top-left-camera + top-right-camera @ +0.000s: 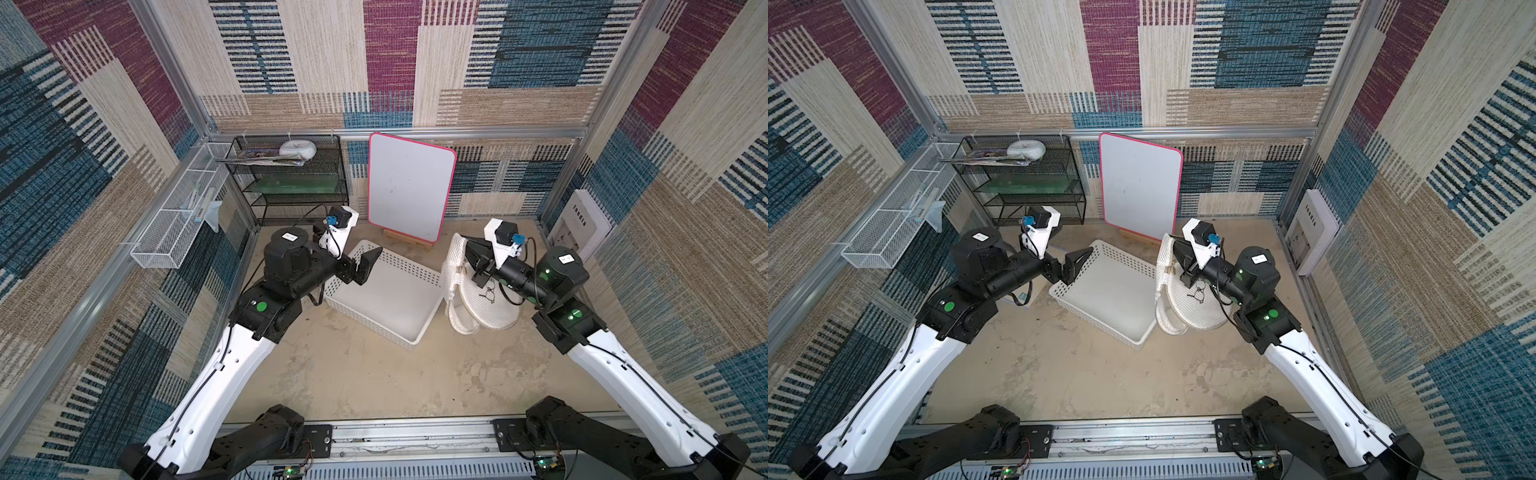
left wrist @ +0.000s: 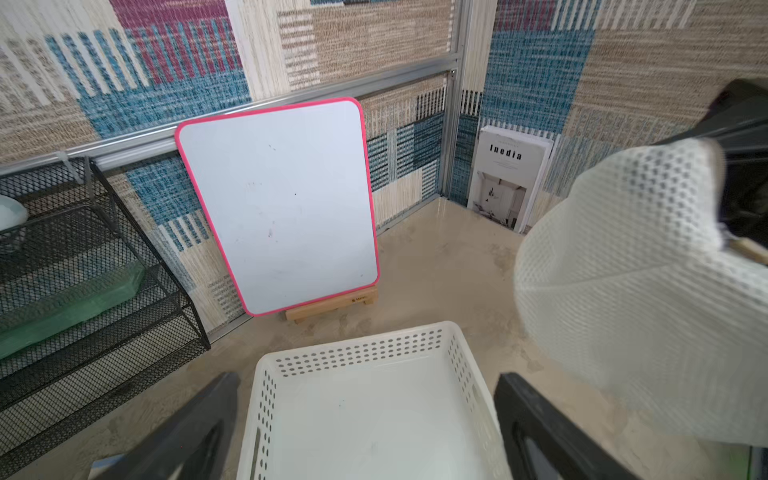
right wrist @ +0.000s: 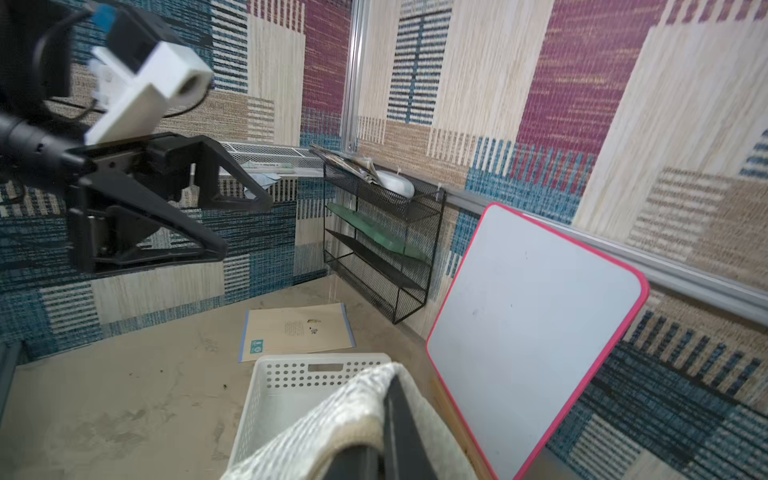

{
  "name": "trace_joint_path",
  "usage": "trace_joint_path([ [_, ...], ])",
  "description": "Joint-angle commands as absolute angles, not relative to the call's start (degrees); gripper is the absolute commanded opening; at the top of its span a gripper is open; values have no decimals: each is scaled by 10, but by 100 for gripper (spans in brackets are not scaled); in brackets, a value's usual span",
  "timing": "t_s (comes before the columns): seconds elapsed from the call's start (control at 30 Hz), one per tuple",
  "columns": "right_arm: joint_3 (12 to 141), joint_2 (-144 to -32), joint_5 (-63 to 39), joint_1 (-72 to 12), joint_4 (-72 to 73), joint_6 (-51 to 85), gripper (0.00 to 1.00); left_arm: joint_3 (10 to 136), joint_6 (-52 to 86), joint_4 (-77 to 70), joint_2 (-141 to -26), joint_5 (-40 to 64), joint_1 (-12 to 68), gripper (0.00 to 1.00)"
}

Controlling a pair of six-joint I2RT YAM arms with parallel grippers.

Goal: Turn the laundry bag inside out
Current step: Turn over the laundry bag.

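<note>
A sandy-coloured table [image 1: 374, 374] fills the floor of a booth lined with patterned walls. A black wire rack [image 1: 291, 183] stands in the far left corner, and a pink-edged whiteboard [image 1: 409, 187] leans against the far wall on a small wooden stand. A white plastic basket [image 1: 386, 303] with perforated sides sits in the middle of the table, turned at an angle and empty.

The laundry bag [image 1: 478, 307] is just to the right of the basket, near its right edge. Its round white panel with the small dark mark faces up and is tilted. The mesh on its far left side is pulled up off the table.

A white book [image 1: 582, 224] leans against the right wall, and a thin booklet [image 3: 297, 332] lies flat on the table to the left of the basket.

The left gripper [image 1: 368, 266] hovers above the basket's left corner with its jaws spread wide and nothing between them. The right gripper [image 1: 467, 245] is above the far part of the bag with its jaws pressed together on the raised mesh, which drapes over their tips.

A glossy white dish [image 1: 297, 148] rests on the top shelf of the rack
</note>
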State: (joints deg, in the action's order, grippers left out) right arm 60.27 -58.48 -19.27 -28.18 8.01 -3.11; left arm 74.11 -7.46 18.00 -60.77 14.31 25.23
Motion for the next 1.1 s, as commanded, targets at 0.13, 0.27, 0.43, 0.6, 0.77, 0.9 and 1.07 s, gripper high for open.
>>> trace_joint_path([
  [0.13,725,-675,-147,-292,-61,107,0,714,-1,154,-569,206,289,88],
  [0.27,732,-694,-111,-326,-53,105,0,699,73,152,-575,150,352,95],
  [0.43,773,-739,-72,-366,-76,121,0,677,75,148,-590,79,432,95],
  [0.6,803,-769,-77,-389,-77,140,0,669,62,143,-611,17,450,96],
  [0.77,822,-783,-78,-414,-77,146,0,681,39,142,-640,8,450,93],
  [0.9,828,-785,-84,-425,-73,150,0,685,20,128,-658,2,447,83],
  [1.07,837,-785,-86,-427,-82,145,0,688,-1,129,-671,2,444,61],
])
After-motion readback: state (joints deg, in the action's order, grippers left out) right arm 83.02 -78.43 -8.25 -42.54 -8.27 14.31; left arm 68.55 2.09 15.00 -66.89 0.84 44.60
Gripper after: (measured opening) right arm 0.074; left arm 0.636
